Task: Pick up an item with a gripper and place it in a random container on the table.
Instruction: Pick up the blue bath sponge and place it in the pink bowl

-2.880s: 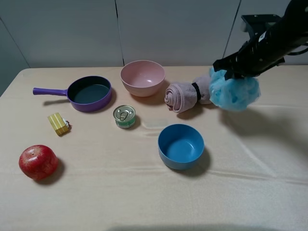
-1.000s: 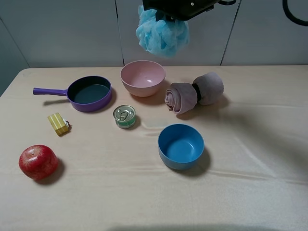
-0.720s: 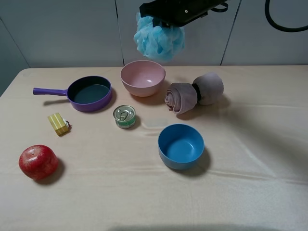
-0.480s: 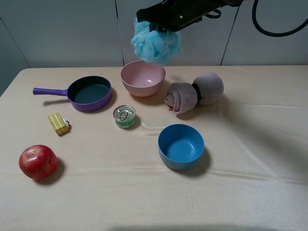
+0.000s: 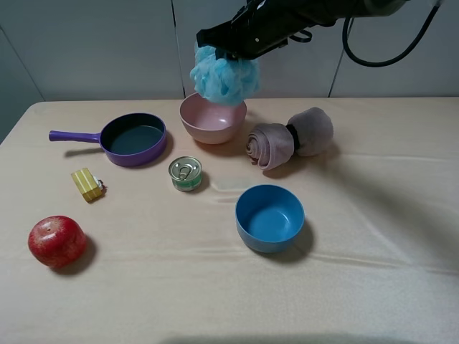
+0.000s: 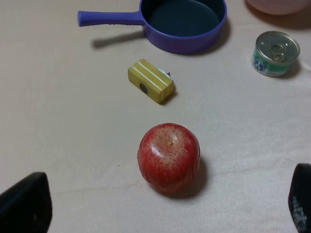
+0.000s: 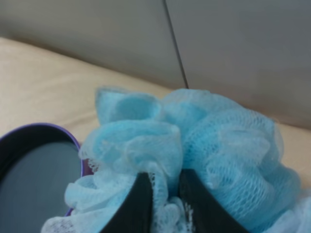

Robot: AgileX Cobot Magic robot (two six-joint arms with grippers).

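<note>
The fluffy light-blue pouf [image 5: 223, 75] hangs in the air just above the back rim of the pale pink bowl [image 5: 213, 118], which stands at the back middle of the beige table [image 5: 373, 215]. My right gripper [image 5: 231, 51] reaches in from the upper right and is shut on the pouf's top. In the right wrist view the black fingers [image 7: 142, 204] pinch into the pouf [image 7: 209, 141]. My left gripper [image 6: 163, 213] is open, its two fingertips far apart over the table by the red apple [image 6: 168, 156]; it does not show in the exterior view.
A purple pan [image 5: 133, 138] with a handle lies left of the pink bowl. A small tin can [image 5: 186, 173], a yellow block [image 5: 87, 183] and the apple [image 5: 57, 241] are at the left. A blue bowl [image 5: 270, 217] stands mid-table, and a rolled pinkish towel [image 5: 287, 140] lies behind it.
The right gripper carried the pouf from the right of the towel up and leftward, then down. It now hangs lower and closer to the pink bowl than a second ago.
</note>
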